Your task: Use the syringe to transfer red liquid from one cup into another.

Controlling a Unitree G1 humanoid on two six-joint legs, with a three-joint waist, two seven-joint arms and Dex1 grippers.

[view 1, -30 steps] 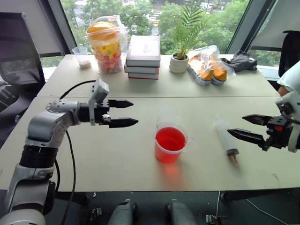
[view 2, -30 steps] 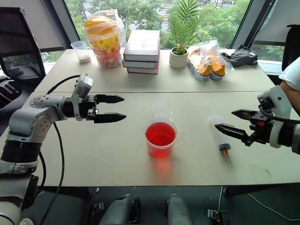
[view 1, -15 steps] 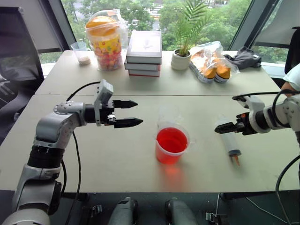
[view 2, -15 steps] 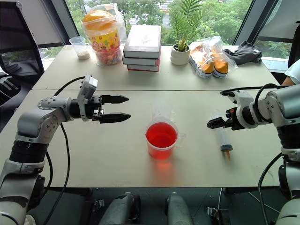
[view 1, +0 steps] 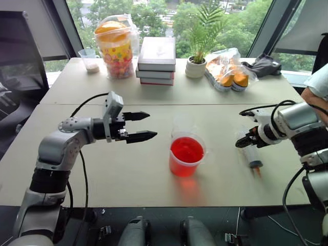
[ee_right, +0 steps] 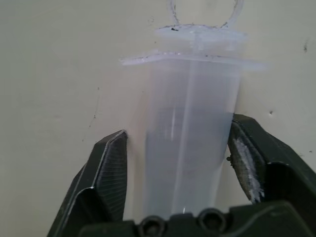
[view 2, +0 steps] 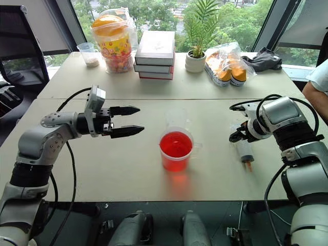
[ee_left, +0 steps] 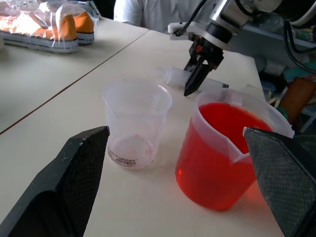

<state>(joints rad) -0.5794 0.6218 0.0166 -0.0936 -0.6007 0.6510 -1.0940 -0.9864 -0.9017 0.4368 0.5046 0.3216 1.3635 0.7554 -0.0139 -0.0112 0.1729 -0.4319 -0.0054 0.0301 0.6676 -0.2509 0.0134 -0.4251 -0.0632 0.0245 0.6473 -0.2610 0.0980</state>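
Observation:
The syringe [view 1: 251,154] lies on the table to the right of the cups, its orange-red tip [view 1: 255,170] toward the near edge. My right gripper [view 1: 245,142] points steeply down onto its far end. Its fingers [ee_right: 111,168] sit on either side of the clear barrel [ee_right: 192,98], closing on it. One cup [view 1: 186,156], a wide beaker, holds the red liquid [ee_left: 222,153] at mid-table. Another [view 1: 183,124], narrower and colourless, stands just behind it. My left gripper [view 1: 146,125] hovers open and level to the left of both cups, pointing at them.
Along the table's far side stand a small cup of white grains [view 1: 91,61], a jar of sweets [view 1: 117,48], stacked books [view 1: 156,55], a potted plant [view 1: 196,66], bagged shoes [view 1: 228,74] and a dark cloth [view 1: 264,65]. A person's arm [view 1: 315,92] shows at the right edge.
My right gripper came in from the right, tipped downward onto the syringe and began closing from wide open onto its barrel. The left gripper stayed in place, open.

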